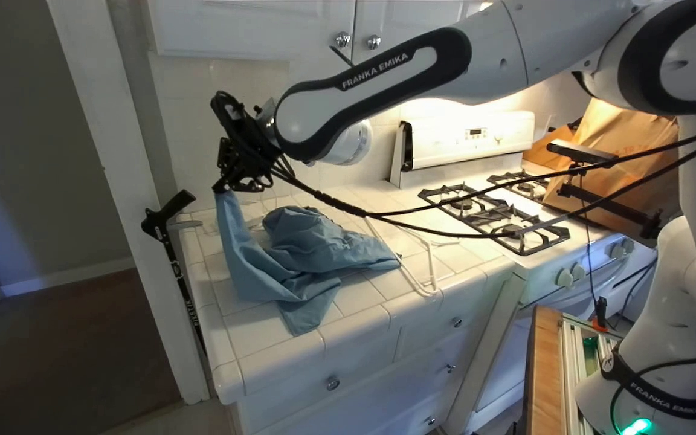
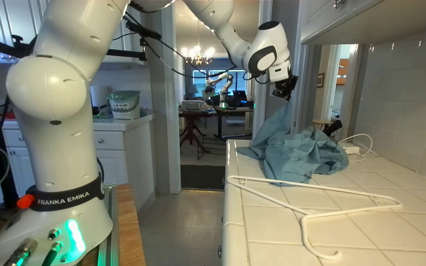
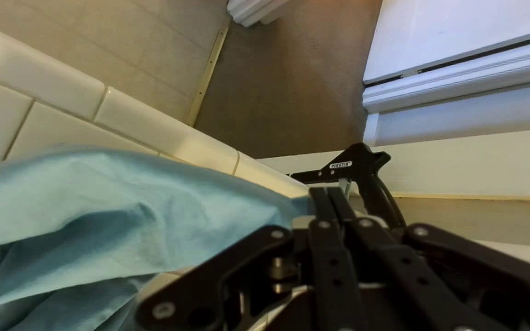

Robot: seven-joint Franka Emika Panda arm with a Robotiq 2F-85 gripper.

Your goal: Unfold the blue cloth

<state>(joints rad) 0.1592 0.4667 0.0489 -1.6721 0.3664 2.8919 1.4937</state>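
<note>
Grasping gripper (image 3: 328, 196): mine, jaws clenched on one end of the blue cloth (image 1: 307, 263), poised above the counter (image 2: 368, 236) near its end edge.
Raised length of cloth: slopes from my grip down to the counter in both exterior views, narrowest at the top and widening below.
Heap of cloth: rests on the counter, bunched and overlapping, with a corner toward the counter's front edge; how many layers lie inside I cannot tell.
White hanger (image 2: 309, 215): lies on the counter, just beside the blue cloth; whether the two touch is not clear to me.
Unfolding, done: a single end is secured and lifted off the counter, and that much stands apart from the heap.
Unfolding, left: most of the fabric lies crumpled, yet to be drawn out and spread over the counter.
Stage, by my judgement: early. Pulling the held end along the counter should loosen the heap, though a second edge will probably need the same treatment before the sheet lies flat; a possible setback is the whole heap sliding along with my pull, or snagging the hanger.
</note>
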